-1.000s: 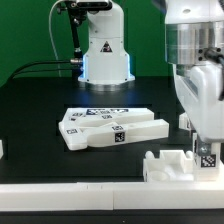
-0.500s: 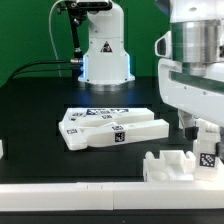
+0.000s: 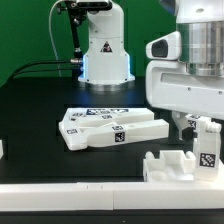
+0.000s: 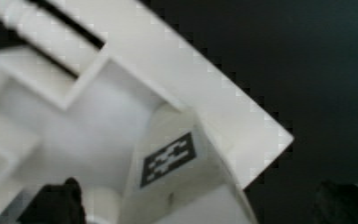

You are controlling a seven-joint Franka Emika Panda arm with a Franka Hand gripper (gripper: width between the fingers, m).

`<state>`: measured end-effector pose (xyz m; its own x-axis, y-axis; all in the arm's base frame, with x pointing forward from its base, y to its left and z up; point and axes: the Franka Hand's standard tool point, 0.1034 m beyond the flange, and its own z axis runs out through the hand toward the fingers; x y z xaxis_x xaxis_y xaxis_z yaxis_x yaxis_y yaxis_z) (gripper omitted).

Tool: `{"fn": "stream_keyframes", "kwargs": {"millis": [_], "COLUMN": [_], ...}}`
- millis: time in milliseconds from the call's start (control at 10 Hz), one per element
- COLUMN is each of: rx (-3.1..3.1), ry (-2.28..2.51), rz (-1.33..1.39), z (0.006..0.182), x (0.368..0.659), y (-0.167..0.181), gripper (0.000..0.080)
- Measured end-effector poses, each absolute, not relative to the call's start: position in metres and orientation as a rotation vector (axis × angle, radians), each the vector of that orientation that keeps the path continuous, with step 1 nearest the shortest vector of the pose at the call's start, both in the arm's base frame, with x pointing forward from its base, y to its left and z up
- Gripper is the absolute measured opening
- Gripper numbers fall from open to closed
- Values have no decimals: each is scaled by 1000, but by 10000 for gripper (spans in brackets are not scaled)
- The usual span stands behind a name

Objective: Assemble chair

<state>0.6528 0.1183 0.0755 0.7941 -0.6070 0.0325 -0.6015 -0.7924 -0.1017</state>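
Note:
Two flat white chair panels (image 3: 112, 130) with tags lie side by side mid-table. A white blocky chair piece (image 3: 172, 164) stands at the front on the exterior view's right. An upright white bar with a tag (image 3: 208, 152) stands against its right end. My gripper (image 3: 199, 124) hangs just above that bar. In the wrist view the gripper (image 4: 211, 205) is open, its dark fingertips (image 4: 59, 202) well apart, with the tagged bar (image 4: 176, 150) between them and a gap on one side.
Bare dark table lies just behind the panels. The arm's base (image 3: 105, 50) stands at the back centre. A small white piece (image 3: 2, 148) shows at the exterior view's left edge. A white ledge (image 3: 90, 190) runs along the front.
The hand has turned and opened wider. The tagged bar stays where it was, beside the blocky piece.

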Motion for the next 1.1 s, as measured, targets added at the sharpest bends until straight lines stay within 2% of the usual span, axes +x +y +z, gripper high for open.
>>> {"fn": "stream_keyframes", "kwargs": {"millis": [200, 400, 600, 1100], "rx": [-2869, -2844, -2751, -1995], "ry": [1043, 1103, 1314, 2255], "rz": [-94, -90, -76, 9], "z": [76, 75, 75, 75], "x": [653, 653, 653, 655], "y": [118, 118, 116, 116], "gripper": [639, 284, 286, 286]}}
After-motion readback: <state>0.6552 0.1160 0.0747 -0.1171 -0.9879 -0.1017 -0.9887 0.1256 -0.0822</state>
